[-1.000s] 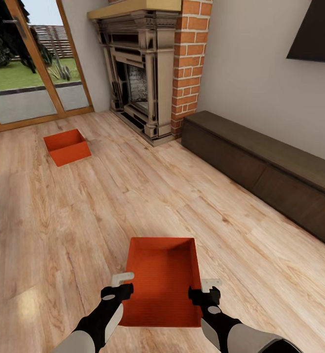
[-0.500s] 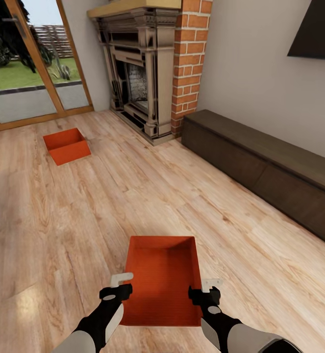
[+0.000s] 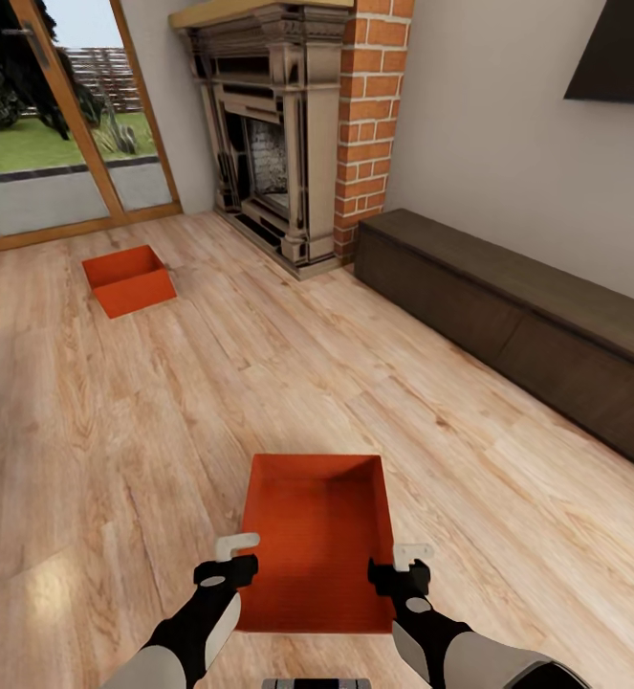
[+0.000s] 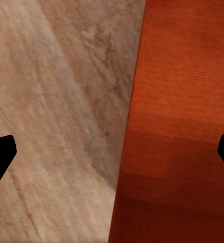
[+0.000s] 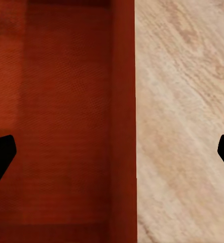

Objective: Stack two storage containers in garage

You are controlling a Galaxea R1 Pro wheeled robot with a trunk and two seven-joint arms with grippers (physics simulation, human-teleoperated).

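Straddling near bin (image 3: pixel 318 541) w/ both grippers, living room, wood floor (image 3: pixel 144 411).

Left gripper (image 3: pixel 229 560) at bin's left wall, right gripper (image 3: pixel 404 566) at its right wall, both near the rim at the robot-side end. In left wrist view, jaws wide apart w/ wall edge (image 4: pixel 129 152) between them, one fingertip (image 4: pixel 0 157) over floor, the other over orange bin; same in right wrist view, wall (image 5: pixel 123 121) running between spread tips (image 5: pixel 0 154). No clamp visible on either side; contact w/ wall can't tell. Second bin (image 3: pixel 129 279) well apart, far left on floor near glass door (image 3: pixel 58 144). Fireplace (image 3: pixel 278 144) and brick column (image 3: pixel 369 124) ahead, low dark cabinet (image 3: pixel 517 325) along right wall, TV corner (image 3: pixel 618 53) above.
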